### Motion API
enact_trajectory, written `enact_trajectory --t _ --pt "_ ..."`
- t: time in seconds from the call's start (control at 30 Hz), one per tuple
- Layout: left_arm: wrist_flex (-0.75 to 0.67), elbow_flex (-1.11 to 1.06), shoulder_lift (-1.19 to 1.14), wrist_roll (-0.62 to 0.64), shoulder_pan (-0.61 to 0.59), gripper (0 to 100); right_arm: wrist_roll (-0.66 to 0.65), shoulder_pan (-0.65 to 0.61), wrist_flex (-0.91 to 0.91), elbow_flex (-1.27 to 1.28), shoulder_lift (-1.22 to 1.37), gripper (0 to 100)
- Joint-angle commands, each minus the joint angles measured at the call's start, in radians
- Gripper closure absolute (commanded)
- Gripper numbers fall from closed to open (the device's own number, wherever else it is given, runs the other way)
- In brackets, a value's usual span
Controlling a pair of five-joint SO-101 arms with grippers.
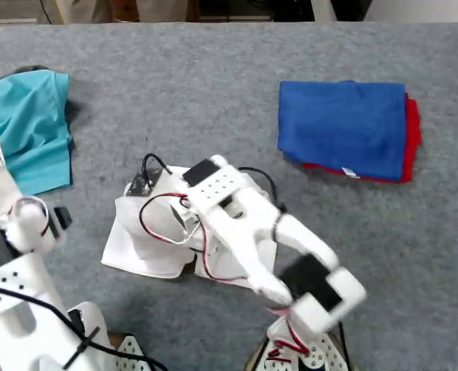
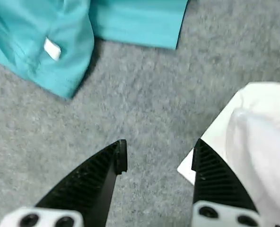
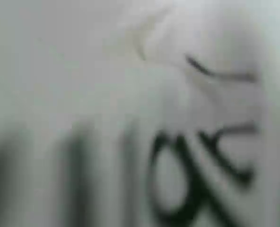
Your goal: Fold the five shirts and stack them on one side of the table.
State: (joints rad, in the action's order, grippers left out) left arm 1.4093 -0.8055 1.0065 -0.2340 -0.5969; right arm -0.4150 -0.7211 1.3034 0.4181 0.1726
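High view: the white shirt lies mid-table under the right gripper, whose state I cannot tell. The teal shirt sits at 10 o'clock. The blue shirt, on the red shirt, sits at 2 o'clock, with bare table between. The left gripper holds its jaws apart beside the white shirt's edge.

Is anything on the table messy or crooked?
Yes. The white shirt in the middle lies bunched and lumpy, not flat. The teal shirt at the left edge is rumpled, not neatly folded. The blue shirt sits tidy on the red shirt, which peeks out along one side.
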Motion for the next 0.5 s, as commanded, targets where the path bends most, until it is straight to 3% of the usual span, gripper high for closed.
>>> enact_trajectory --t 0.0,0.07,0.47 --pt "-0.023 -0.037 0.039 -0.005 -0.077 77 -0.006 -0.002 -0.028 -0.056 0.110 92.1" --pt "-0.038 -0.044 0.030 -0.005 -0.140 77 -0.005 -0.002 -0.003 -0.090 0.159 99.8" --pt "-0.109 -0.044 -0.117 -0.213 -0.390 77 0.094 -0.001 0.265 -0.558 -0.054 99.7"
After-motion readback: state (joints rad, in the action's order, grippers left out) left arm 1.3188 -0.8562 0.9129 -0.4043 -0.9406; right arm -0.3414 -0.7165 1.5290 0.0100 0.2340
